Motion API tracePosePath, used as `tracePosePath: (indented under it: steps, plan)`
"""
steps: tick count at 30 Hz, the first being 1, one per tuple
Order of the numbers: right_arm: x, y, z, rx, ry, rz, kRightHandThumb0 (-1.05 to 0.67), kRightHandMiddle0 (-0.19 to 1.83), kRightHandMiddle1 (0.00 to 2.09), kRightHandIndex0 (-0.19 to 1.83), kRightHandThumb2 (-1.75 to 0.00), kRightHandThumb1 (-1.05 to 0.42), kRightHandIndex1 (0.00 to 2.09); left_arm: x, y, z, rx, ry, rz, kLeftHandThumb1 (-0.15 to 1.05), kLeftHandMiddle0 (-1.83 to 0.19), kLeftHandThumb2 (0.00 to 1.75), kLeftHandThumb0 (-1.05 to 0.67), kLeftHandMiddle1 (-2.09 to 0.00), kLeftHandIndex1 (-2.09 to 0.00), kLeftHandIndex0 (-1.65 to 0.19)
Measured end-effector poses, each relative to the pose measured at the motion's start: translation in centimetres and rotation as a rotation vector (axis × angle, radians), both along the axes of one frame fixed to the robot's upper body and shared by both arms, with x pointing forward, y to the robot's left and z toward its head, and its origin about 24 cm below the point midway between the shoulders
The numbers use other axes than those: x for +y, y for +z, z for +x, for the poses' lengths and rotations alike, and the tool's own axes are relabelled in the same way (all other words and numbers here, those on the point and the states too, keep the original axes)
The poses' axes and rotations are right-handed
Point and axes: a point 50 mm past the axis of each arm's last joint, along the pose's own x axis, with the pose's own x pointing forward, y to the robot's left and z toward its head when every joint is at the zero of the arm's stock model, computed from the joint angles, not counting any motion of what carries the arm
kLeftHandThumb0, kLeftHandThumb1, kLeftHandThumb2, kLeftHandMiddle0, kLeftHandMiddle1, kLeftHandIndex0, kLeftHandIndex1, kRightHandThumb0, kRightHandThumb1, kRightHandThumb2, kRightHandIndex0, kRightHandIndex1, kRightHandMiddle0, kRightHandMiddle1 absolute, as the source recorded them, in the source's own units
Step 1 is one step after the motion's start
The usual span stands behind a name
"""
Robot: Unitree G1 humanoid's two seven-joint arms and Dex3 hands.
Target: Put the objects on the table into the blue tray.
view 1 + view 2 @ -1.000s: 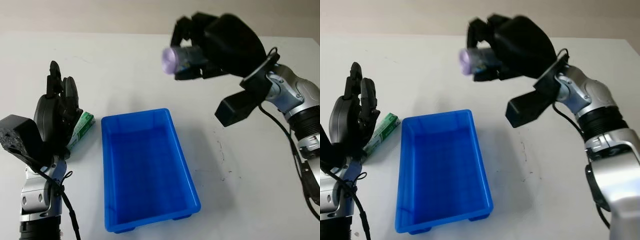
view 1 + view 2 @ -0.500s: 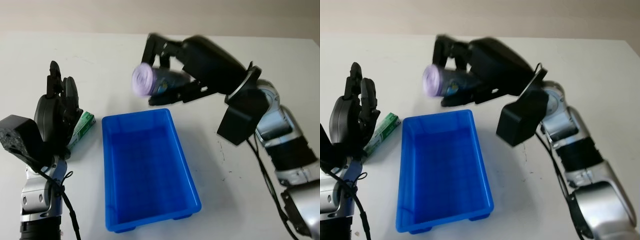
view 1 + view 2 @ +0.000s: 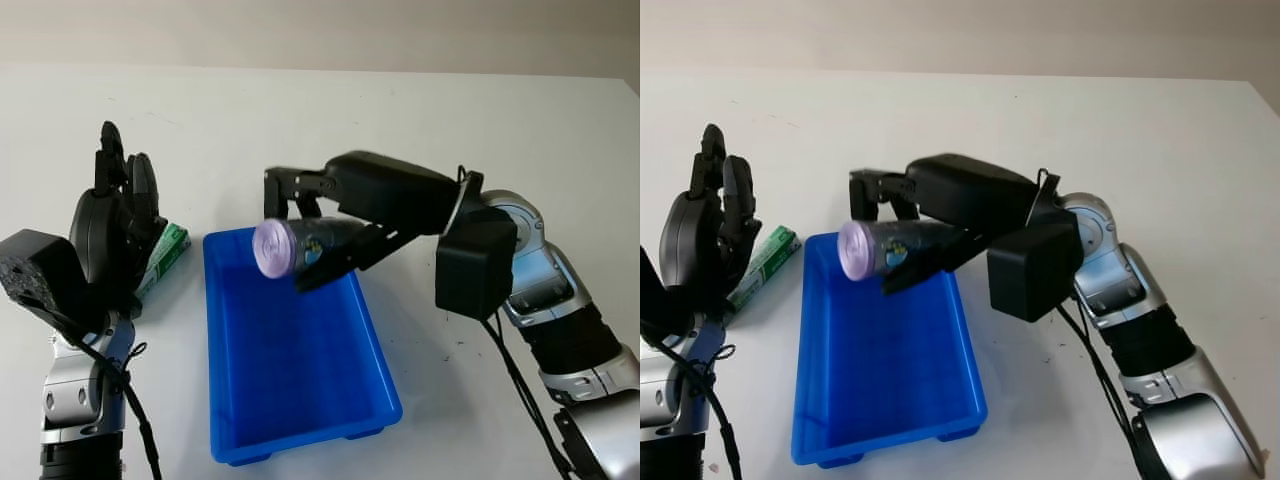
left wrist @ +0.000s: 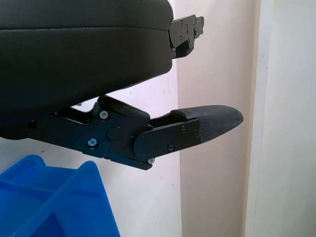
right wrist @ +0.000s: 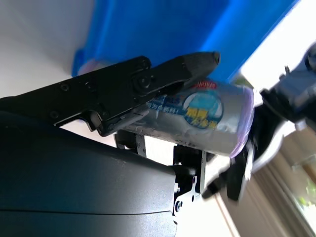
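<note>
My right hand (image 3: 320, 235) is shut on a roll of purple bags in a silver wrapper, held sideways just above the far end of the blue tray (image 3: 375, 365). In the right wrist view the roll (image 5: 207, 123) lies between the black fingers (image 5: 148, 79) with the tray's blue floor behind it. A green box (image 3: 165, 255) lies on the table left of the tray. My left hand (image 3: 115, 225) stands upright and open at the left, close beside that box and partly hiding it. In the left wrist view a corner of the tray (image 4: 54, 202) sits below the hand.
The white table (image 3: 480, 130) stretches wide behind and to the right of the tray. Its far edge meets a pale wall. My right forearm (image 3: 540, 290) crosses the table to the right of the tray.
My right hand has carried the roll down and to the left, from high over the table's far side to just above the tray's far end. The left hand has not moved.
</note>
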Motion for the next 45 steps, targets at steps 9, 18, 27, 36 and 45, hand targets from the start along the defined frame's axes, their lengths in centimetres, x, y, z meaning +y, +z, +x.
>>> tracePosePath:
  steps: [9,18,27,36,45]
  plan:
    - [-0.3,-0.1,0.0,0.037,0.034,-0.089,-0.64,-0.19,0.0,-0.19,-0.06,-1.04,0.01,-0.1,-0.1,0.0,0.0,0.0,-0.006,1.05,0.17,0.64,-0.78,-0.05,-0.02,0.19]
    - [0.0,0.0,0.0,0.048,0.013,0.098,-0.75,-0.19,0.0,-0.19,-0.22,-1.05,0.0,-0.1,-0.1,0.0,0.002,0.003,-0.007,1.05,0.16,0.63,-0.78,-0.06,-0.04,0.18]
    - [-4.9,-1.0,1.8,0.129,-0.413,0.539,-0.83,-0.19,0.0,-0.19,-0.63,-1.05,0.0,0.0,-0.4,-0.2,0.012,0.005,-0.01,1.05,0.19,0.63,-0.78,-0.02,0.0,0.19]
    - [-8.1,-5.5,2.3,0.367,-0.802,0.768,-0.75,-0.19,0.0,-0.19,-0.64,-1.05,0.0,0.1,-0.5,-0.2,0.017,0.002,-0.01,1.05,0.16,0.63,-0.78,-0.05,-0.03,0.18]
    - [-9.9,-7.6,2.2,0.418,-0.92,0.884,-0.71,-0.19,0.0,-0.19,-0.72,-1.05,0.0,0.2,-0.5,0.0,0.024,0.005,-0.002,1.05,0.17,0.63,-0.78,-0.05,-0.03,0.18]
